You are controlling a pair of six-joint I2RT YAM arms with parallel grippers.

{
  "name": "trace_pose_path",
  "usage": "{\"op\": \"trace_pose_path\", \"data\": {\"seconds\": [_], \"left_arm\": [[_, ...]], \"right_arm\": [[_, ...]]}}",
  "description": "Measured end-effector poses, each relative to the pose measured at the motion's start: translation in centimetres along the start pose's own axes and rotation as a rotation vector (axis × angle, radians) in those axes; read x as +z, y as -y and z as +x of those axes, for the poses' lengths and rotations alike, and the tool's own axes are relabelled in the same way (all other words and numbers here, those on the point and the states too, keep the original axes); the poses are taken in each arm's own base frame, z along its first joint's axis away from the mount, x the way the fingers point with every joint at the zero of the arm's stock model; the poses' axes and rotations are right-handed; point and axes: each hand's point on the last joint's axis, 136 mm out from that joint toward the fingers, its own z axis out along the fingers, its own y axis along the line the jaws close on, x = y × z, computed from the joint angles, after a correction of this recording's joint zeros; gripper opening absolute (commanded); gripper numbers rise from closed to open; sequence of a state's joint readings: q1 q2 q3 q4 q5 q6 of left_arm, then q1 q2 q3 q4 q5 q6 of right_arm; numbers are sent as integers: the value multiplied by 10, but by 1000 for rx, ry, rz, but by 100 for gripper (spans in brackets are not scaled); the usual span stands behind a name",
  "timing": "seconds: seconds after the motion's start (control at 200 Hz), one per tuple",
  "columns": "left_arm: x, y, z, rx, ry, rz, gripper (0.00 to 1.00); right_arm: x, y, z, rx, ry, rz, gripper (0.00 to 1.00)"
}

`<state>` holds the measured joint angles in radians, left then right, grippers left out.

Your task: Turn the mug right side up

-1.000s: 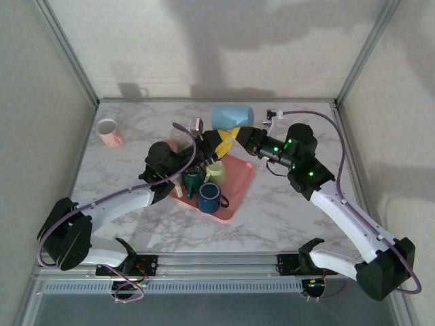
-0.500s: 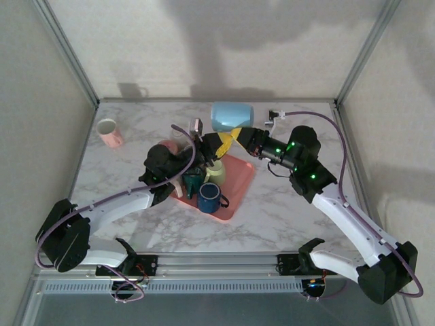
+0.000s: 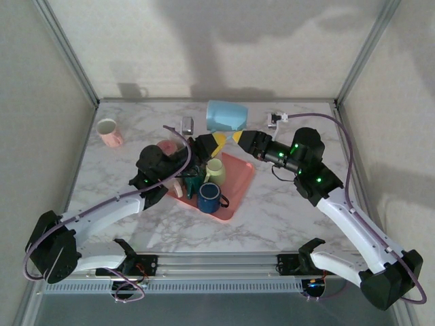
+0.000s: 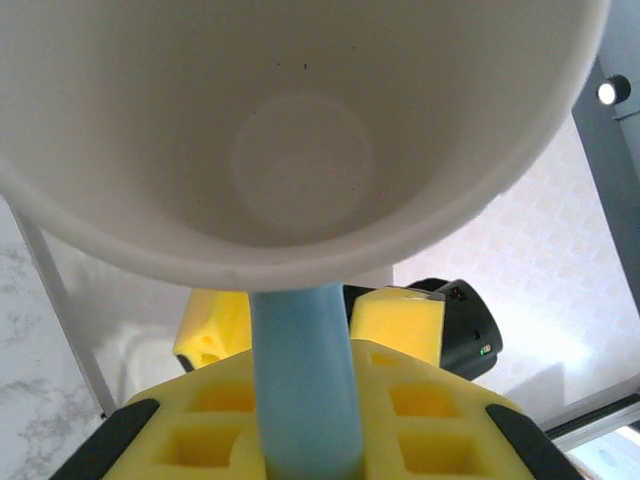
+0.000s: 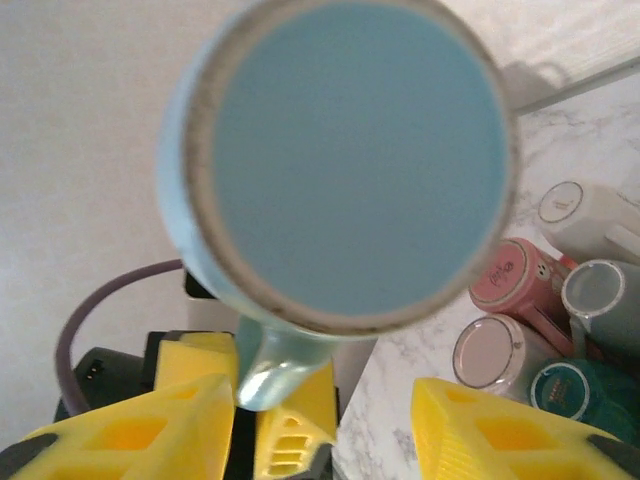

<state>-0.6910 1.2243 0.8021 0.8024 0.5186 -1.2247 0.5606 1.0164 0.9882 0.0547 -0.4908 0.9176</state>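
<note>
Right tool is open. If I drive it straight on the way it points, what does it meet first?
The light blue mug: its base faces the right tool head-on, with the left tool shut on its handle. The gap is hard to judge from here.

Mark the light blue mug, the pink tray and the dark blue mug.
light blue mug [image 3: 228,115]: top view, side wall.
pink tray [image 3: 238,182]: top view, bare right part.
dark blue mug [image 3: 209,197]: top view, body.

pink tray [image 3: 239,182]: navy mug [image 3: 209,197], green mug [image 3: 215,170] | pink mug [image 3: 109,132]: table [image 3: 285,204], far left
</note>
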Motion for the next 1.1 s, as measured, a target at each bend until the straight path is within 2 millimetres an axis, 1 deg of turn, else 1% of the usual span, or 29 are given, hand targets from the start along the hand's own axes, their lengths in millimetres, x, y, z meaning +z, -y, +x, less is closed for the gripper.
{"op": "trace_pose_path", "data": {"seconds": [0.085, 0.17, 0.4, 0.541, 0.776, 0.891, 0.996, 1.101], "left_arm": [[-3, 3, -1, 42, 5, -4, 0], [-5, 0, -1, 84, 7, -34, 0], [-7, -24, 0, 191, -14, -172, 0], [-9, -36, -1, 263, -30, -256, 0], [-16, -53, -11, 397, -37, -415, 0], [-25, -67, -19, 452, -24, -521, 0], [-34, -77, -28, 504, -8, -618, 0], [-41, -81, -40, 553, 19, -704, 0]], "right_arm": [[-1, 2, 1, -14, -9, 18, 53], [-3, 4, 0, -35, -9, 45, 54], [-14, 5, 1, -104, -16, 110, 54], [-20, 11, 3, -156, -38, 170, 53], [-33, 21, 9, -264, -100, 275, 53], [-36, 30, 12, -300, -134, 325, 54], [-36, 45, 18, -308, -174, 382, 54], [-34, 59, 24, -301, -216, 423, 54]]}}
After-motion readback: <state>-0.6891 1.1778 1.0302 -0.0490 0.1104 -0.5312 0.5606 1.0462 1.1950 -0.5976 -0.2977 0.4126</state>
